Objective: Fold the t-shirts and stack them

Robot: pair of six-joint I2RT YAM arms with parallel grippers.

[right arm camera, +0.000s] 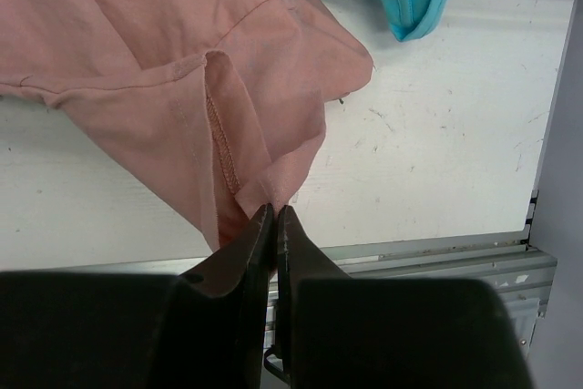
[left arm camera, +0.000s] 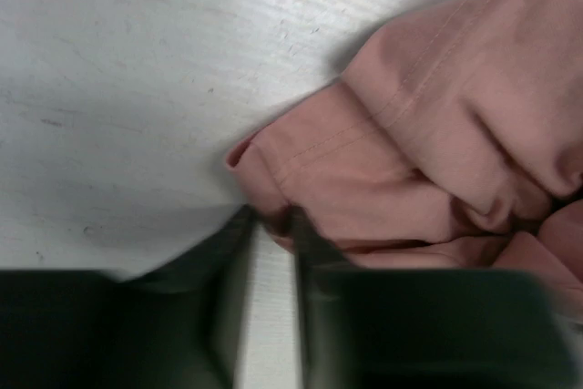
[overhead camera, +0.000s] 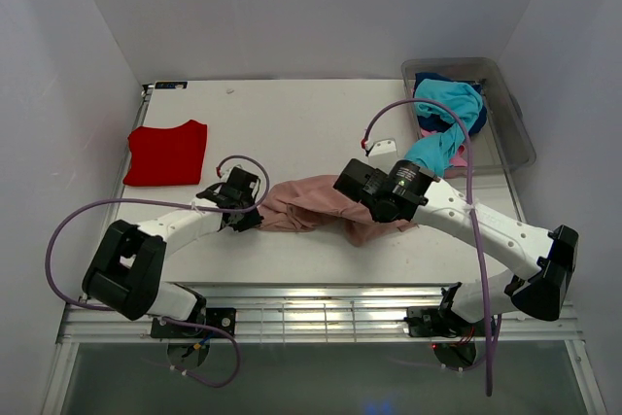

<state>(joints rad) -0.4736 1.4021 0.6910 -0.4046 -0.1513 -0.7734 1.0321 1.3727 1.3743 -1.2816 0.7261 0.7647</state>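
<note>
Cotton-soft and limp, probably sagging: pinching pink tee (overhead camera: 301, 203) hem tight in right gripper (right arm camera: 274, 209) at table (overhead camera: 292, 123) centre; straddling opposite fold with left gripper (left arm camera: 269, 218), fingers (left arm camera: 228, 257) narrow, seemingly not yet clamping; favouring hems over bulk.

Top view sits high on the near side, looking down and forward over the whole bench (overhead camera: 292, 114). Wrist views peer down past the left tool (left arm camera: 271, 218) and right tool (right arm camera: 274, 211), right up close; all three share the pink tee (overhead camera: 311, 206)
</note>
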